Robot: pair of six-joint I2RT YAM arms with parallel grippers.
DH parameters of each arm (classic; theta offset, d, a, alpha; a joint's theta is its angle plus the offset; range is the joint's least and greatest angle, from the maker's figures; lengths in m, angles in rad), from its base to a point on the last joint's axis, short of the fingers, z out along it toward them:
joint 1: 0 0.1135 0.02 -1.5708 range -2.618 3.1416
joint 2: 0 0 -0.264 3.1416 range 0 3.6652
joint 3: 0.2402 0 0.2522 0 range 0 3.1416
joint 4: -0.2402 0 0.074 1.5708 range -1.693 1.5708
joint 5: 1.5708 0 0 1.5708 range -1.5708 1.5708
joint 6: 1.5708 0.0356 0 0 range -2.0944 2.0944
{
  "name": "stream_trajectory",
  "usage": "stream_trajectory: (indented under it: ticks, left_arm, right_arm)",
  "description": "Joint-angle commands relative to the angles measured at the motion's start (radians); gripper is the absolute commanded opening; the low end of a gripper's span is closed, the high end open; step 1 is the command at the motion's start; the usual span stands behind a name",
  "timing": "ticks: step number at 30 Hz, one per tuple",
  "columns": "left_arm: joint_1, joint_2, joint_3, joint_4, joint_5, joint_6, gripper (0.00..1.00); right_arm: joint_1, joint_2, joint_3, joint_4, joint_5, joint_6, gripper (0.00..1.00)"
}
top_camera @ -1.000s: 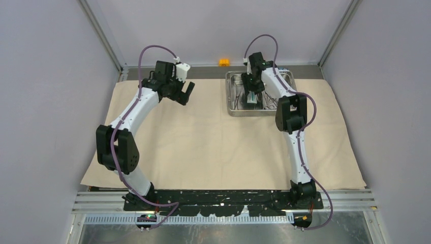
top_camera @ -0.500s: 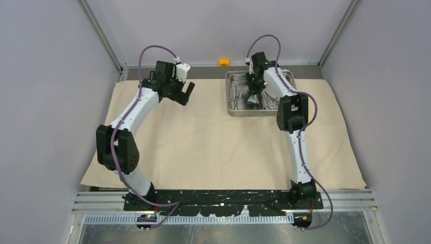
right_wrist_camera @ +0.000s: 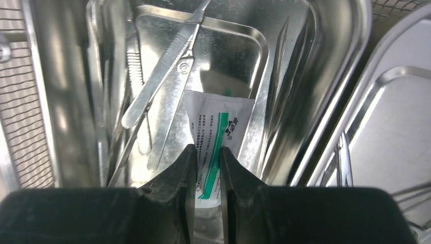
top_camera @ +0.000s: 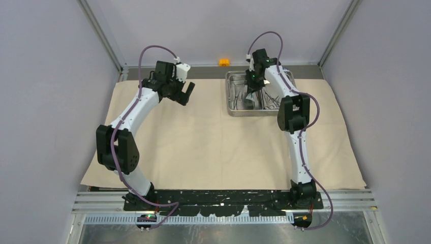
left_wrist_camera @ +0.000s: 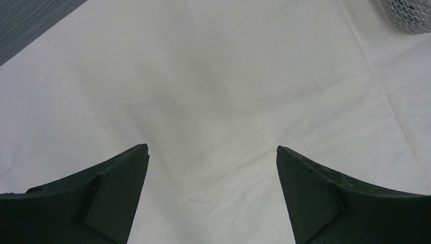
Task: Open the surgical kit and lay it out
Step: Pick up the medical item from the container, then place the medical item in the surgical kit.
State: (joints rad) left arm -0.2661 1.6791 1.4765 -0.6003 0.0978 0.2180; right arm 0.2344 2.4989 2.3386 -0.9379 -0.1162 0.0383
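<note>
Our right tool [right_wrist_camera: 207, 152], nearly closed, pinches the lower end of the packet [right_wrist_camera: 219, 118], which runs up-frame along the tray [right_wrist_camera: 333, 61].

You'll find the tray [top_camera: 239, 113] on the cloth [top_camera: 213, 147] at its far edge, right of centre, with a small block [top_camera: 223, 62] behind it. In the tray's left part, the packet [right_wrist_camera: 216, 127] sits just beside the straight handles [right_wrist_camera: 167, 76], between the right gripper's [right_wrist_camera: 207, 157] fingers.
</note>
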Motion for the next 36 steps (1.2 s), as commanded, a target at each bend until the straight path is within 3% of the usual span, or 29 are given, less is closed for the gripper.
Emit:
stream_trajectory:
  ticks: [1,6,10,24,30,36]
  left_arm:
    - [-0.003,-0.030,0.024,0.006,0.003,0.012,1.00]
    - [-0.002,-0.020,0.035,0.007,0.005,0.012,1.00]
    - [-0.002,-0.009,0.052,0.006,0.005,0.013,1.00]
    - [-0.006,0.045,0.116,-0.004,-0.004,0.014,1.00]
    - [-0.012,0.057,0.135,-0.028,-0.010,0.004,1.00]
    - [-0.020,0.043,0.115,-0.027,-0.014,-0.016,1.00]
  right_arm:
    - [0.005,-0.161,0.067,-0.004,-0.042,0.036,0.01]
    - [0.006,-0.235,0.043,-0.027,-0.042,0.031,0.00]
    - [0.006,-0.346,-0.074,-0.030,-0.039,0.018,0.00]
    - [0.010,-1.016,-1.122,0.142,0.140,-0.007,0.01]
    - [0.011,-1.056,-1.305,0.151,0.245,-0.054,0.00]
    - [0.008,-0.982,-1.307,0.171,0.289,-0.049,0.01]
